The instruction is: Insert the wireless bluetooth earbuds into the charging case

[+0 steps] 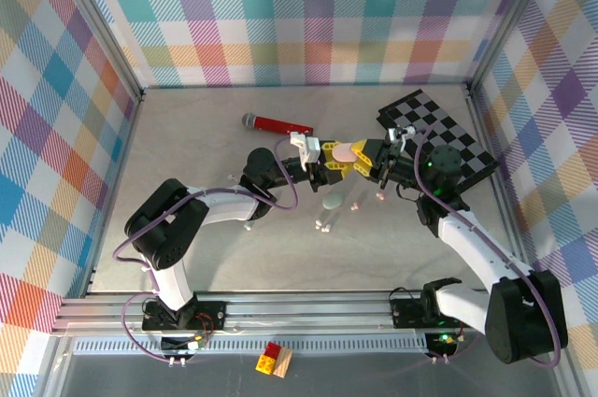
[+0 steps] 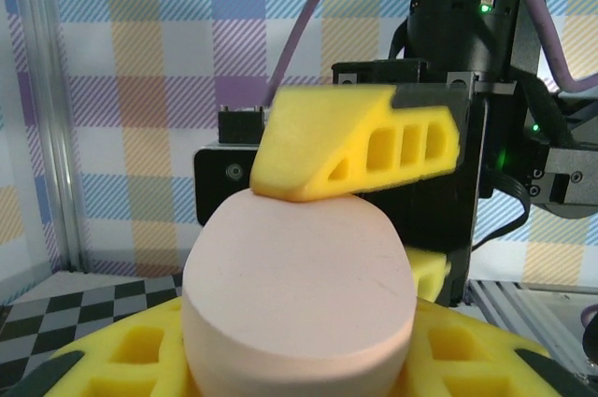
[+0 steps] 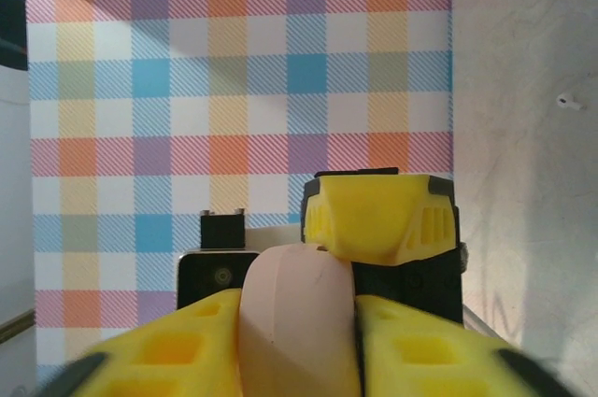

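Your left gripper and right gripper meet mid-table, both pairs of jaws closed narrowly on the pink charging case, earbuds loose on the table nearer you, beside a pale green case, red microphone behind, checkerboard at right.

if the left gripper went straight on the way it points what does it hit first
The right gripper, facing the left gripper head-on. Both are shut on the pink charging case between them, so it would likely press the case into the right's fingers.
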Motion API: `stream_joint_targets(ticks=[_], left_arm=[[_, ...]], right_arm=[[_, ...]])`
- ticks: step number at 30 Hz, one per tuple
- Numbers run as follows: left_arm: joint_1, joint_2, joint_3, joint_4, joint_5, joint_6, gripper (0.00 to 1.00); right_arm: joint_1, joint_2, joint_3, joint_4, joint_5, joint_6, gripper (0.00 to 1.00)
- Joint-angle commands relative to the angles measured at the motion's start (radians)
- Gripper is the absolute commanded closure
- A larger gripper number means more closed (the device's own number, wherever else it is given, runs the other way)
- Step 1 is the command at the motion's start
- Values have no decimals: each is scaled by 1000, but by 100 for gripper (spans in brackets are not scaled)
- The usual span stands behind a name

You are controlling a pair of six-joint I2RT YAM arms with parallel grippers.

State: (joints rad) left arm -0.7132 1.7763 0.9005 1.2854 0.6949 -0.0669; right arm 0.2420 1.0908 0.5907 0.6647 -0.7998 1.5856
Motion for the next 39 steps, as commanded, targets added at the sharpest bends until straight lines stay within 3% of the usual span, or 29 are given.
stream_joint_targets(ticks=[1,4,8,11,14,16,19,25,31,39], left_arm=[[-9,0,15,26,0,1,66],[-9,-26,2,-48,-4,47,65],[-3,-52,-25,-106,22,70,65],[-3,-68,-45,-139,36,73,65],[-2,-98,-67,-186,35,73,65],[-2,-121,-72,-247,35,75,65],[-5,-152,-77,-334,38,85,64],[-8,-187,-78,-400,56,66,64],[-11,-172,-85,-307,116,30,64],[-14,-176,-84,-293,138,9,65]], right_arm=[[4,-74,33,-212,39,-163,46],[3,-142,105,-542,113,-377,29],[3,-176,183,-763,146,-582,19],[3,-188,271,-949,184,-805,1],[7,-197,410,-1220,317,-1118,1],[10,-204,460,-1298,362,-1289,1],[24,-221,477,-1323,352,-1515,1],[166,-247,493,-1357,517,-1771,2],[280,-195,480,-1298,587,-1820,2],[306,-106,486,-1234,636,-1842,2]])
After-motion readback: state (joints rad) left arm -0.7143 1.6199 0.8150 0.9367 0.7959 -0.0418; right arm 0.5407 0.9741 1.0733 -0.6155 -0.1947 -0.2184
